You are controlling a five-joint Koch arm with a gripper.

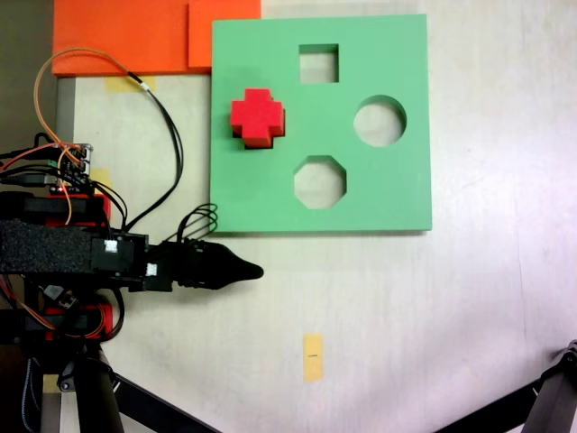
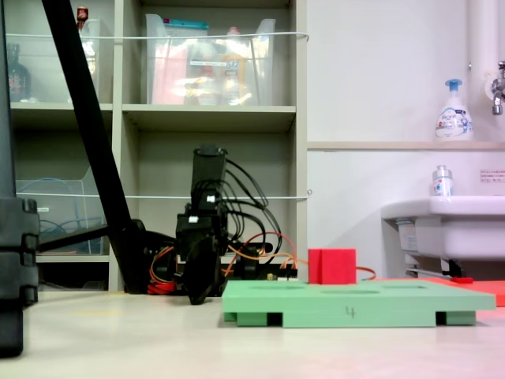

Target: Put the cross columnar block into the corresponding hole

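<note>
My gripper point(image 1: 255, 269) rests low over the tabletop point(image 1: 433, 307), tapered to one point; whether anything parts its jaws I cannot tell. The small red plus-shaped foam block point(image 1: 258, 117) stands at nine o'clock on the flat green foam board point(image 1: 397, 194), seemingly seated, perhaps proud; snagging risks dragging the board. Its front edge reads "4".

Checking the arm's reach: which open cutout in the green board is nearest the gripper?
The eight-sided cutout, near the board's lower edge in the top-down fixed view. The square and round ones lie farther from the gripper.
</note>
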